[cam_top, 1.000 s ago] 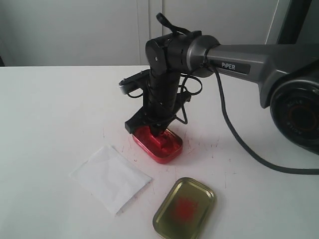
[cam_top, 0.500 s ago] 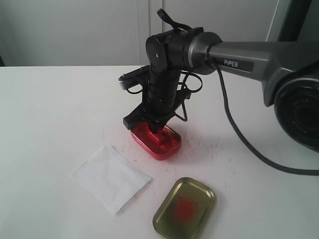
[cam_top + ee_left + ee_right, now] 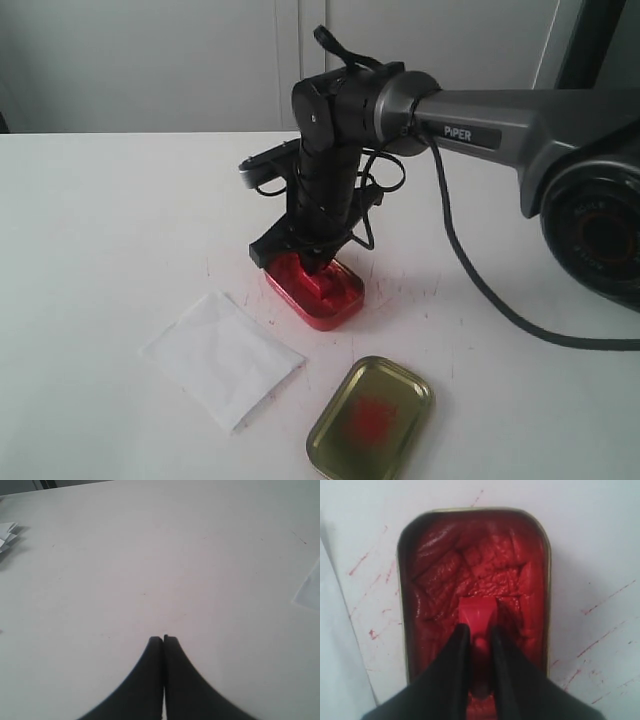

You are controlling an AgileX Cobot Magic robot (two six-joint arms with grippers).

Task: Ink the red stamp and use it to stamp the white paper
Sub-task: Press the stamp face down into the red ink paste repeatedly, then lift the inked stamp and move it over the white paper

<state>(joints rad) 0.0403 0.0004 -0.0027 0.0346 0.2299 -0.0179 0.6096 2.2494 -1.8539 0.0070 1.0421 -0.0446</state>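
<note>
My right gripper (image 3: 479, 630) is shut on the red stamp (image 3: 477, 611), whose base presses into the red ink paste of the open red tin (image 3: 432, 570). In the exterior view the right gripper (image 3: 318, 262) points down into that tin (image 3: 318, 295) at the table's middle. The white paper (image 3: 222, 356) lies flat in front and to the left of the tin, apart from it, and its corner (image 3: 307, 590) shows in the left wrist view. My left gripper (image 3: 163, 639) is shut with nothing in it above bare table, and is out of the exterior view.
A gold tin lid (image 3: 370, 418) with a red smear lies at the front, right of the paper. Red ink streaks (image 3: 600, 640) mark the white table around the tin. The right arm's cable (image 3: 480, 280) trails across the table. Crumpled white paper (image 3: 7, 535) sits at the left wrist view's edge.
The right gripper, holding the stamp, has shifted slightly over the tin: a little up and left half a second ago, then back down into the paste. Paper and lid have not moved.
</note>
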